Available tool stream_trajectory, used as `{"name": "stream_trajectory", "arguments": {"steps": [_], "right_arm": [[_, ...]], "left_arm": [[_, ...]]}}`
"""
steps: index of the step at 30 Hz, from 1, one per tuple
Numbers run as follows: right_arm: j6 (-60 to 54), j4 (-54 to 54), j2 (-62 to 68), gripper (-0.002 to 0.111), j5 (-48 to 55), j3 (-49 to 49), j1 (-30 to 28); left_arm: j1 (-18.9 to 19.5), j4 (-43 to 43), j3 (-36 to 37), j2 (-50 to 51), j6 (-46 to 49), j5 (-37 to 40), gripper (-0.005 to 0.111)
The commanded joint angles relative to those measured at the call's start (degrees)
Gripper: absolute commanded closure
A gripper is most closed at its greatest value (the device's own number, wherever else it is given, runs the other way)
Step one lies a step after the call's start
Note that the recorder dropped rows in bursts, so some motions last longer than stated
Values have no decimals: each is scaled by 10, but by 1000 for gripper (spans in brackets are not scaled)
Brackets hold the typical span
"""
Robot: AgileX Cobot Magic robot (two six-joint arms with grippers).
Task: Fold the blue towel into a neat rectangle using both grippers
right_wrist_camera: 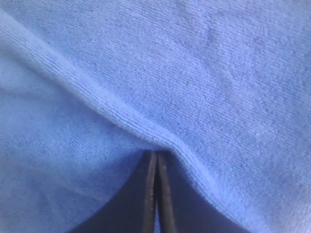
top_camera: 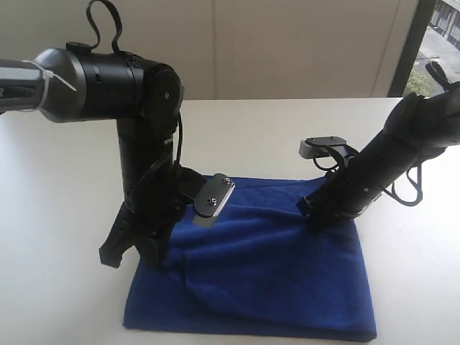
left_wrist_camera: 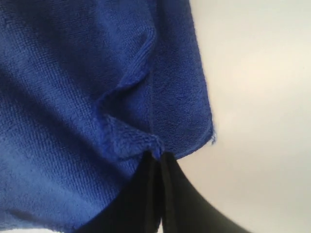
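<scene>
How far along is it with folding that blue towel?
Done: the towel lies on the table in a rough, rumpled rectangle. In hand: the left gripper and the right gripper are each pinched shut on a ridge of cloth. Left: probably carrying a fold over and smoothing the wrinkles; it isn't neat yet.
</scene>
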Motion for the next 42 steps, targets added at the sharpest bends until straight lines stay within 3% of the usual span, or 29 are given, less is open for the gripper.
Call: {"name": "stream_trajectory", "arguments": {"steps": [1, 3, 5, 7, 9, 10, 18, 25, 29, 31, 35, 37, 39, 42], "right_arm": [[-8, -7, 6, 108, 7, 0, -1], [-8, -7, 6, 108, 7, 0, -1], [-8, -7, 6, 108, 8, 0, -1], [-8, -7, 6, 108, 8, 0, -1], [-8, -7, 6, 108, 8, 0, -1], [-8, -7, 6, 108, 8, 0, -1], [-8, -7, 6, 108, 8, 0, -1], [-8, -7, 6, 108, 8, 0, -1], [-8, -7, 6, 108, 8, 0, -1], [-8, -7, 6, 108, 8, 0, -1], [-8, -7, 6, 108, 8, 0, -1], [-8, -7, 6, 108, 8, 0, -1], [-8, -7, 6, 108, 8, 0, -1], [-8, -7, 6, 108, 11, 0, -1]], "left_arm": [[0, -1, 30, -3, -10, 54, 107], [2, 13, 43, -3, -15, 43, 105], [3, 50, 51, -3, -45, 42, 86], [3, 69, 51, -3, -62, 39, 59], [3, 69, 51, -3, -67, 26, 44], [3, 69, 51, -3, -77, 18, 42], [2, 66, 50, -10, -96, -4, 42], [-1, 40, 50, -62, -126, -78, 42], [-1, 7, 50, -87, -160, -69, 45], [-1, 7, 50, -92, -187, -41, 50], [0, -9, 62, -89, -229, 26, 73], [0, -29, 83, -87, -229, 9, 84], [0, -35, 110, -87, -226, -26, 104], [0, -37, 162, -90, -216, -104, 107]]}}
